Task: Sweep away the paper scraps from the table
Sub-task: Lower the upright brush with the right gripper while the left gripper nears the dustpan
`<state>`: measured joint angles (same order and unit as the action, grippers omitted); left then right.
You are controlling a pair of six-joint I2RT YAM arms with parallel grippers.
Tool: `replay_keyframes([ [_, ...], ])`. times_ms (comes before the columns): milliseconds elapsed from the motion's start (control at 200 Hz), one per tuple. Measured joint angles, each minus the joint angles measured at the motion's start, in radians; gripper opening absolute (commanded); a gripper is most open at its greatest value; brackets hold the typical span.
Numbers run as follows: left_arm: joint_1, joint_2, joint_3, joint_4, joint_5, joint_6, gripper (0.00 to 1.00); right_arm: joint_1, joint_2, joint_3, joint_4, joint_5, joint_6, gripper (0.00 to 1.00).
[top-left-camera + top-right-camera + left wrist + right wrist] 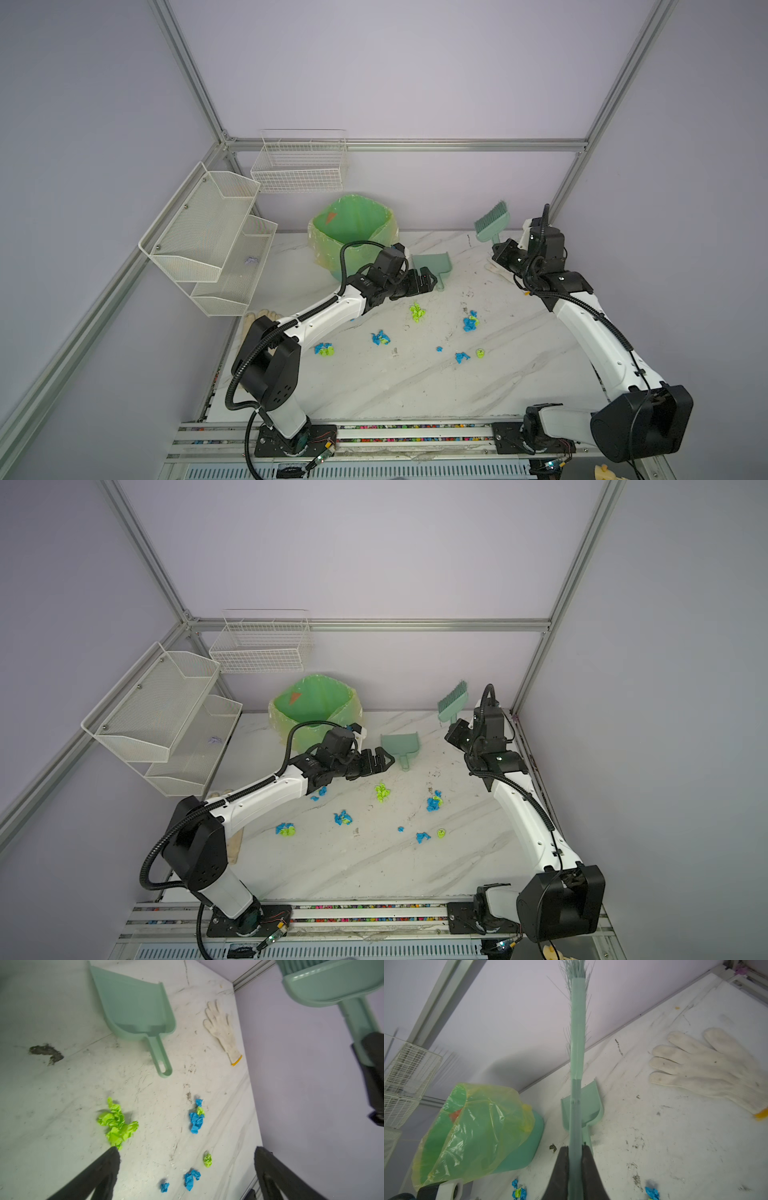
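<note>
The paper scraps (417,311) lie scattered over the bench (374,386): likely feather-light, soft wads, better pushed by bristles than pinched. The left pincer (386,762) gapes empty near the handle of the dustpan (401,744), its likely hold; the right pincer (575,1149) is clenched on the brush (578,1022) handle.

The white, grey-veined table (374,386) beneath me was scuffed and smudged. Blue and yellow-green paper scraps (417,311) lay scattered mid-table — behind them a green dustpan (436,264), a bagged bin (322,245) at the back and a white glove (221,1028) by the right edge.
</note>
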<state>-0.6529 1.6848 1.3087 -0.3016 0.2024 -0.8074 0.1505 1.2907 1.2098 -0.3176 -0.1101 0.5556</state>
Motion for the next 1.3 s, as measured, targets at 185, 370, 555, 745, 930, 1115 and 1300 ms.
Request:
replay_keyframes([
  [185,-0.023,0.104,0.054,-0.114,-0.050,0.019,1.00,0.000,0.003,0.012,-0.101,0.097,-0.046,0.00],
  [370,-0.039,0.218,0.171,-0.196,-0.084,0.035,1.00,0.000,0.002,0.010,-0.162,0.160,-0.093,0.00],
  [555,-0.042,0.308,0.298,-0.241,-0.132,0.044,1.00,0.000,-0.004,0.010,-0.208,0.175,-0.142,0.00],
  [745,-0.042,0.386,0.396,-0.267,-0.172,0.045,0.89,0.000,-0.005,0.010,-0.234,0.165,-0.177,0.00],
  [930,-0.042,0.493,0.497,-0.288,-0.182,0.045,0.80,0.000,-0.036,-0.004,-0.243,0.156,-0.192,0.00],
  [1115,-0.042,0.575,0.581,-0.303,-0.187,0.045,0.75,0.000,-0.071,-0.008,-0.245,0.154,-0.203,0.00],
  [1300,-0.042,0.595,0.599,-0.314,-0.203,0.044,0.75,0.000,-0.077,-0.014,-0.240,0.138,-0.206,0.00],
])
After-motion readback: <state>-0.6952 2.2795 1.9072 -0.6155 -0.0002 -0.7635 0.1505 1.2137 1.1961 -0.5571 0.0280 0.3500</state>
